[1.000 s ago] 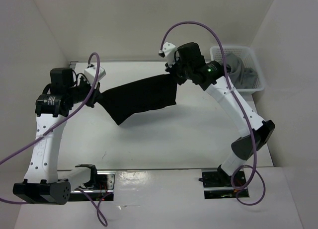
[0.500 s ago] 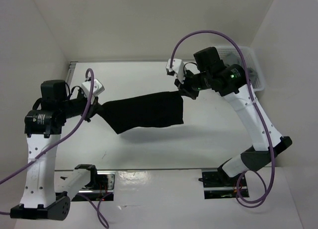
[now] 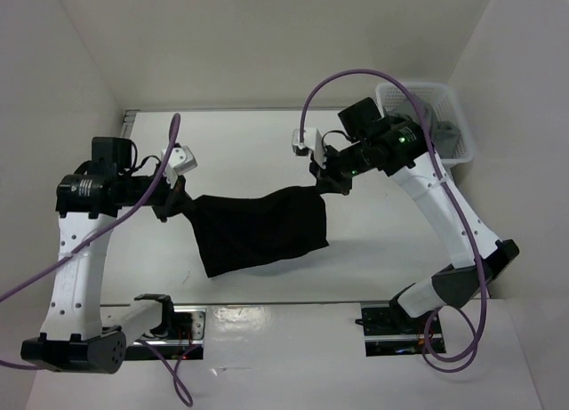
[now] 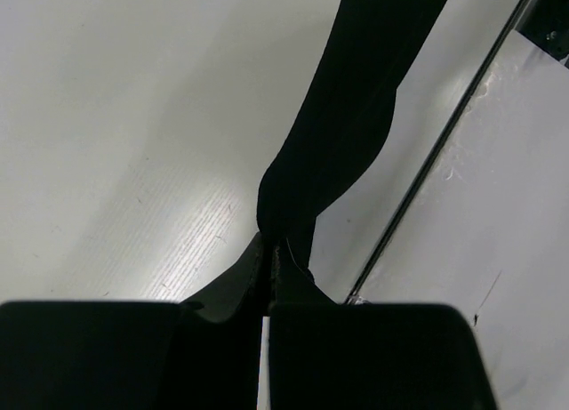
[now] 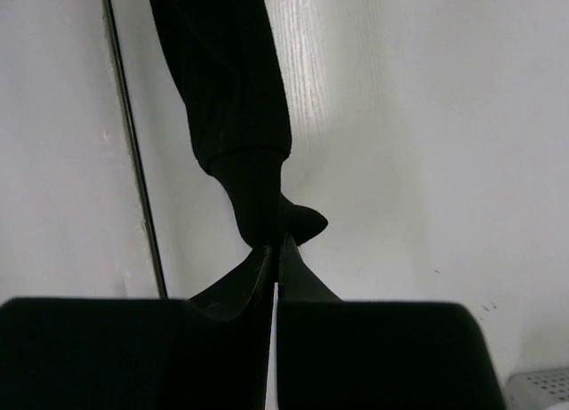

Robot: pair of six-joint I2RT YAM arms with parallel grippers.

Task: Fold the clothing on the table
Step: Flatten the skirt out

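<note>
The black clothing (image 3: 258, 228) hangs stretched between both arms above the white table (image 3: 373, 259). Its lower edge droops toward the near side. My left gripper (image 3: 180, 199) is shut on the clothing's left corner. In the left wrist view the clothing (image 4: 347, 116) runs away from the pinched fingertips of that gripper (image 4: 271, 248). My right gripper (image 3: 322, 180) is shut on the right corner. The right wrist view shows the clothing (image 5: 231, 90) bunched at the gripper's (image 5: 275, 243) closed tips.
A white slotted basket (image 3: 449, 130) with a grey garment (image 3: 425, 116) stands at the far right corner. A thin metal rail (image 3: 267, 303) runs along the table's near edge. White walls enclose the left, back and right sides.
Both arms have carried the clothing toward the near side and lower. The cloth now hangs deeper and wider below the two held corners.
</note>
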